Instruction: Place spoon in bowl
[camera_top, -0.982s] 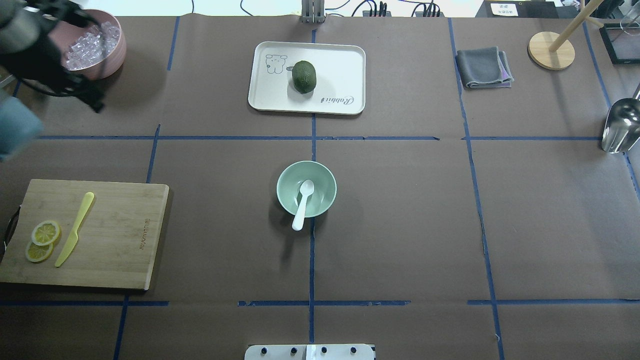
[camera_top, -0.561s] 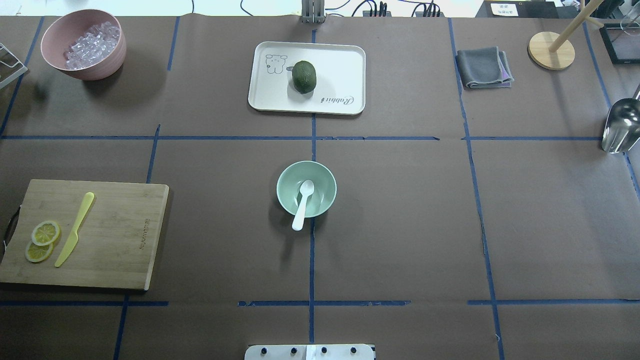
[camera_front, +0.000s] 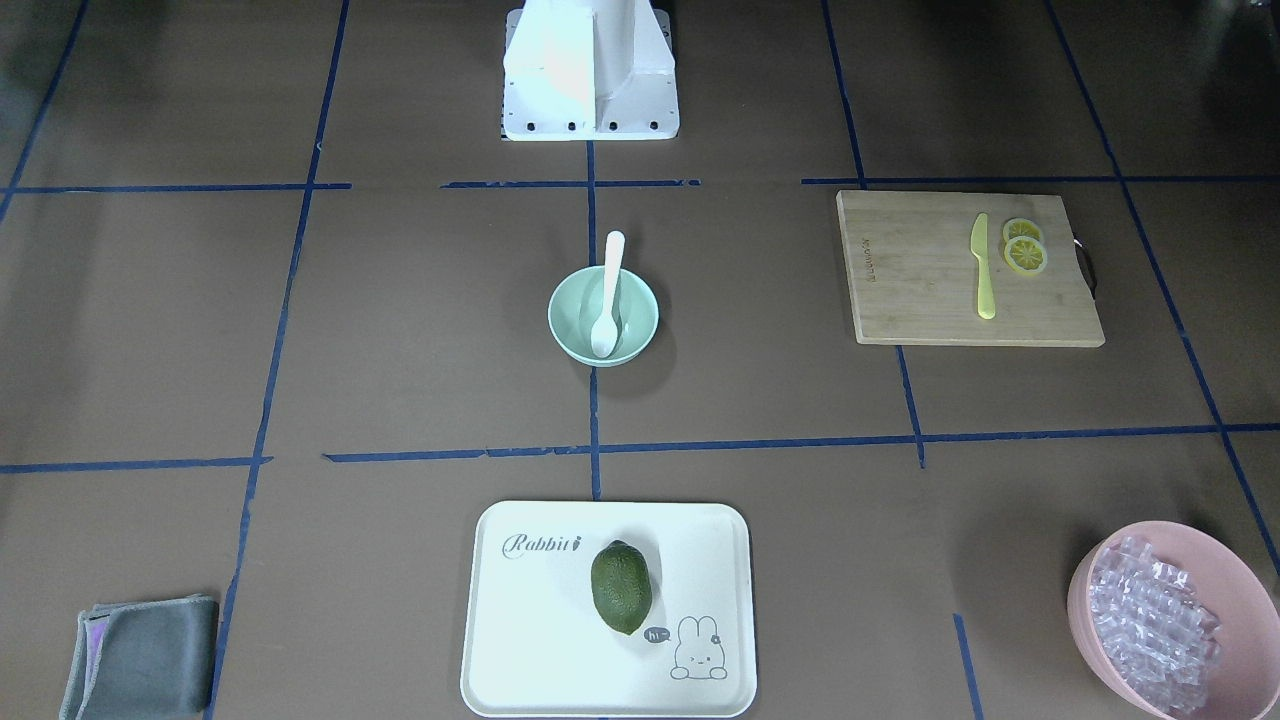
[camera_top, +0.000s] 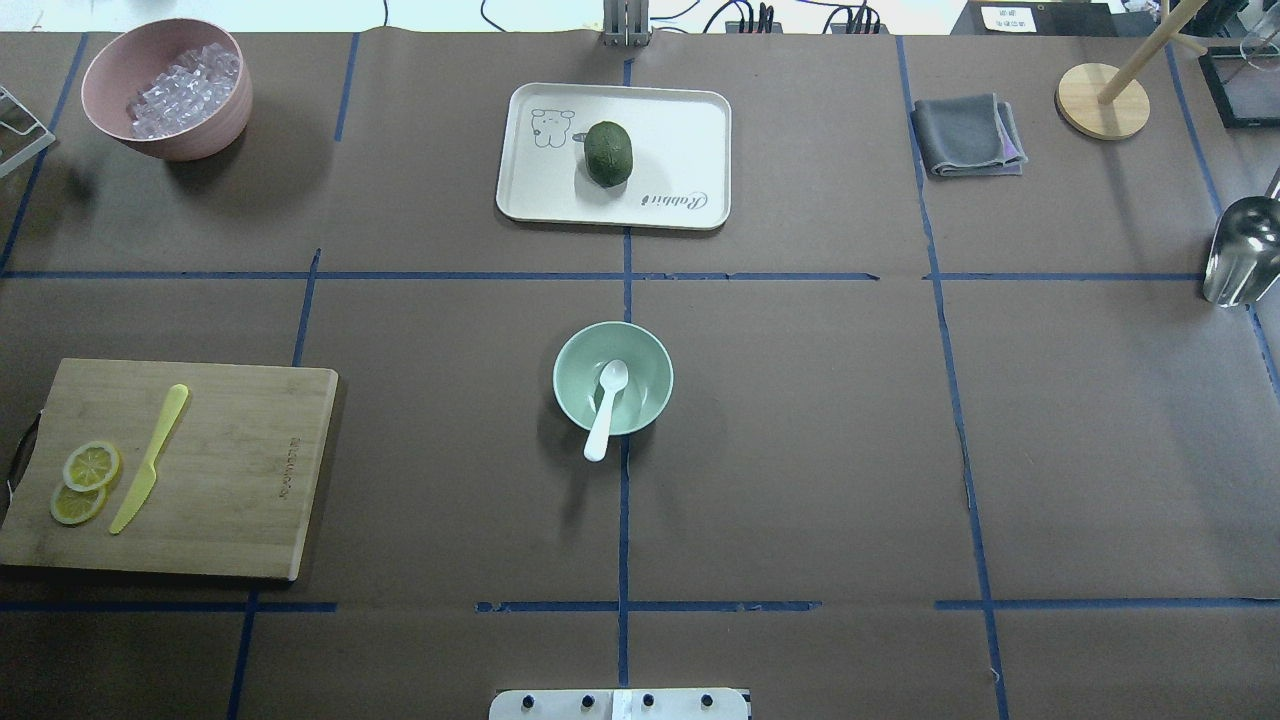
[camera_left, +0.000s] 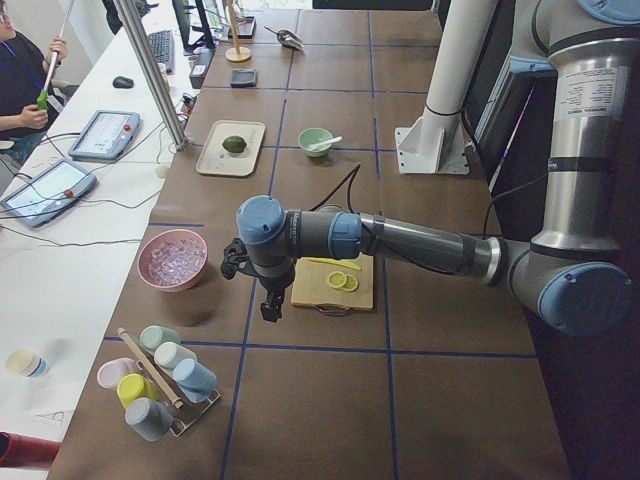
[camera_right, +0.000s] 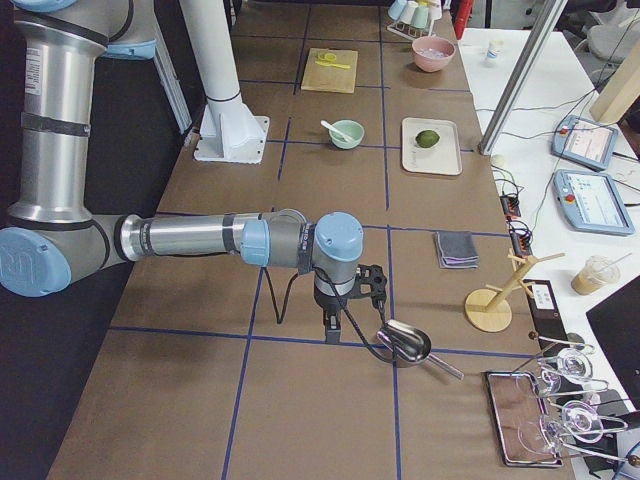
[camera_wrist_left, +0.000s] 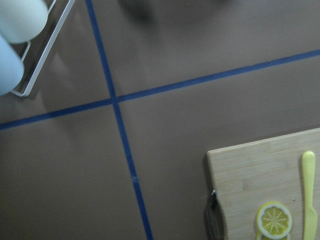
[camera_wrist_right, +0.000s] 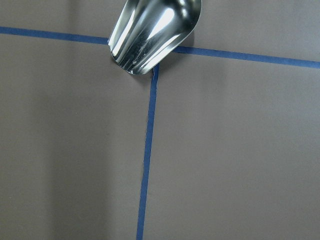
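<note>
The white spoon (camera_top: 607, 405) lies with its scoop inside the pale mint-green bowl (camera_top: 652, 372) at the table's middle. Its handle leans over the rim on the robot's side. Both also show in the front-facing view, spoon (camera_front: 609, 285) in bowl (camera_front: 568, 322). My left gripper (camera_left: 268, 305) hangs over the table's far left end, beside the cutting board, far from the bowl. My right gripper (camera_right: 335, 325) hangs over the far right end, next to the metal scoop. Both show only in the side views, so I cannot tell whether they are open or shut.
A white tray (camera_top: 680, 130) with a green fruit (camera_top: 608, 153) stands behind the bowl. A cutting board (camera_top: 250, 470) with a yellow-green knife (camera_top: 150, 455) and lemon slices lies front left. A pink bowl (camera_top: 205, 130), grey cloth (camera_top: 968, 135), metal scoop (camera_top: 1240, 255) and cup rack (camera_left: 160, 380) stand at the edges.
My left arm, seen at the overhead view's top left a second ago, has moved out of that view. The spoon and bowl have not moved.
</note>
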